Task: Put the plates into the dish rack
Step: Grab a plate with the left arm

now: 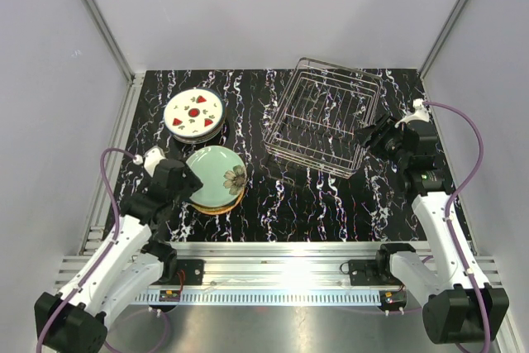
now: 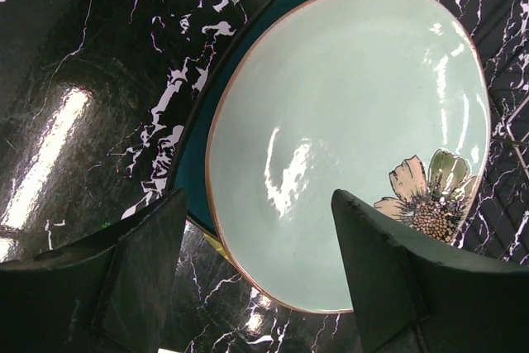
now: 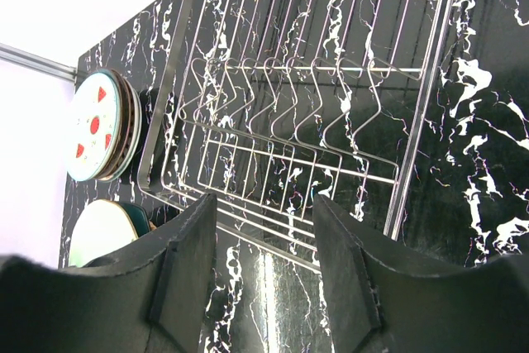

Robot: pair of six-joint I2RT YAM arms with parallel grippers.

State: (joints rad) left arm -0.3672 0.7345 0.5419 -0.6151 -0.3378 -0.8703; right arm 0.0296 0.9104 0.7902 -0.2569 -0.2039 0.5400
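Now open left jaws hover over the mint-green plate (image 2: 347, 121).

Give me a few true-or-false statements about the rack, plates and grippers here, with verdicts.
1. The rack holds no plates. True.
2. The mint plate lies on a teal plate. True.
3. The left gripper grips the strawberry plate. False: its open jaws stand at the mint plate's rim.
4. The right gripper hovers over the mint plate. False: it is at the rack's right side, jaws open.
5. The strawberry plate lies nearer the arms than the mint plate. False: it lies farther back.
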